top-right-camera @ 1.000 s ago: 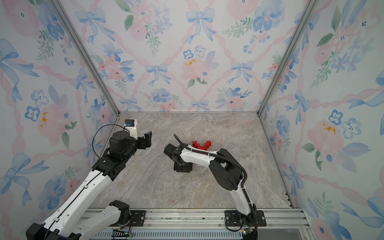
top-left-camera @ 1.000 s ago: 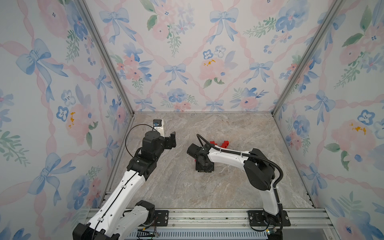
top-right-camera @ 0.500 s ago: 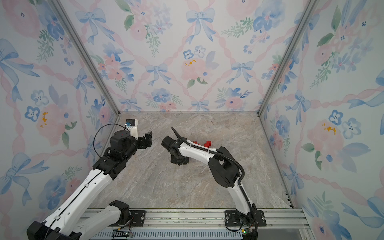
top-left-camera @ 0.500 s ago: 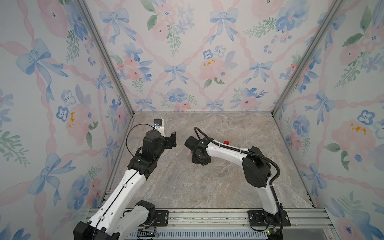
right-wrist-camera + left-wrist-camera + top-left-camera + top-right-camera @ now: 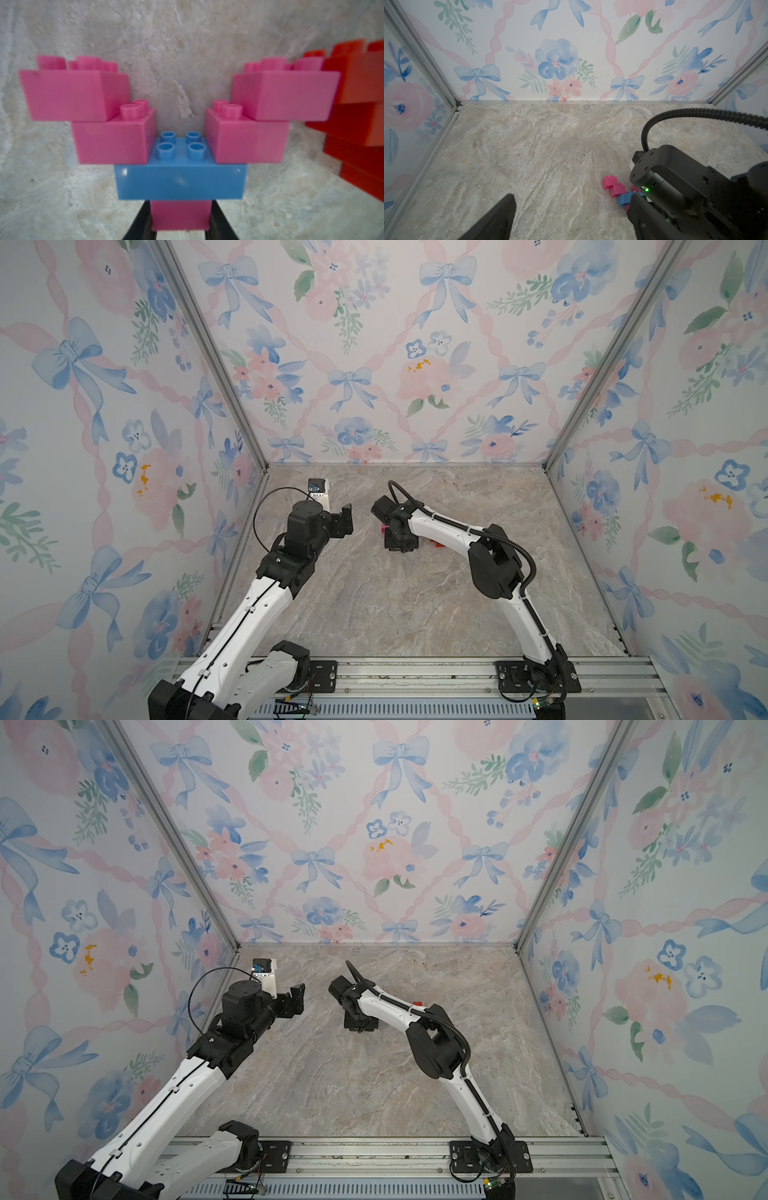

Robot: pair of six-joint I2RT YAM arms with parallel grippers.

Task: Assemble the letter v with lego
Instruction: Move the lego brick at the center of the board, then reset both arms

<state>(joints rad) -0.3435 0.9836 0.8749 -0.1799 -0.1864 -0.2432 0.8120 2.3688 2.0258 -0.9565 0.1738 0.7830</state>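
The lego shows best in the right wrist view. A blue brick [image 5: 180, 178] carries two stepped pink arms [image 5: 112, 141] [image 5: 249, 141] that spread into a V, with one pink brick [image 5: 180, 214] under it. My right gripper [image 5: 180, 216] is shut on that bottom pink brick. In both top views this gripper [image 5: 400, 541] [image 5: 360, 1023] points down at mid-table and hides most of the V. A stack of red bricks [image 5: 361, 108] [image 5: 436, 544] stands just beside it. My left gripper [image 5: 347, 516] [image 5: 571, 216] hangs open and empty to the left, apart from the pink bricks [image 5: 612, 186].
Floral walls close the marble table [image 5: 374, 605] at the back, left and right. An aluminium rail [image 5: 415, 672] with both arm bases runs along the front. The right arm's cable [image 5: 695, 113] loops above its wrist.
My right gripper has carried the pink and blue V a little toward the back, and its forearm now covers most of the red bricks. The left arm has not moved.
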